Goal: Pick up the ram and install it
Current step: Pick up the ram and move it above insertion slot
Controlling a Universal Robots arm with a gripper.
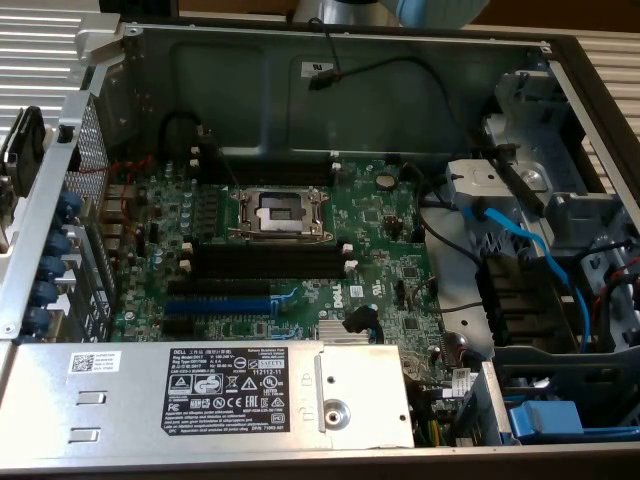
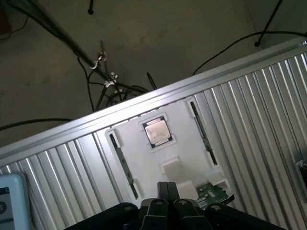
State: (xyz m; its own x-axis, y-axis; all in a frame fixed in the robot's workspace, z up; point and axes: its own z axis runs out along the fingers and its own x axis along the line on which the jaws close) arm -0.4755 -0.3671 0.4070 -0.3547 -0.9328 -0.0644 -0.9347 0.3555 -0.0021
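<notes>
Ram [image 2: 201, 132] apparently edge-on; closed pincer [image 2: 168, 187] cropped.

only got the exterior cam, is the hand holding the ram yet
observer: No. The hand is shut with nothing in it, above a white tray.
operator: is the ram in that tray
observer: Yes, a ram lies in a groove along the tray's edge, apart from the hand.
operator: anything else there
observer: A cpu sits in a square recess in the tray.
</notes>
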